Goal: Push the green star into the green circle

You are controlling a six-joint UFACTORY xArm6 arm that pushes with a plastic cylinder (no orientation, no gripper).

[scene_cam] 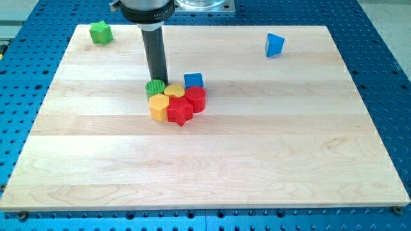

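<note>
The green star (100, 32) lies near the board's top left corner. The green circle (155, 88) sits left of centre, at the upper left of a tight cluster of blocks. My tip (158, 79) is at the lower end of the dark rod, right at the green circle's top edge and far to the lower right of the green star.
The cluster also holds a yellow heart (173, 90), a blue cube (193, 81), a red circle (196, 99), a red star (180, 111) and a yellow block (158, 108). A blue triangle (274, 45) lies at the upper right. The wooden board (270, 160) rests on a blue perforated table.
</note>
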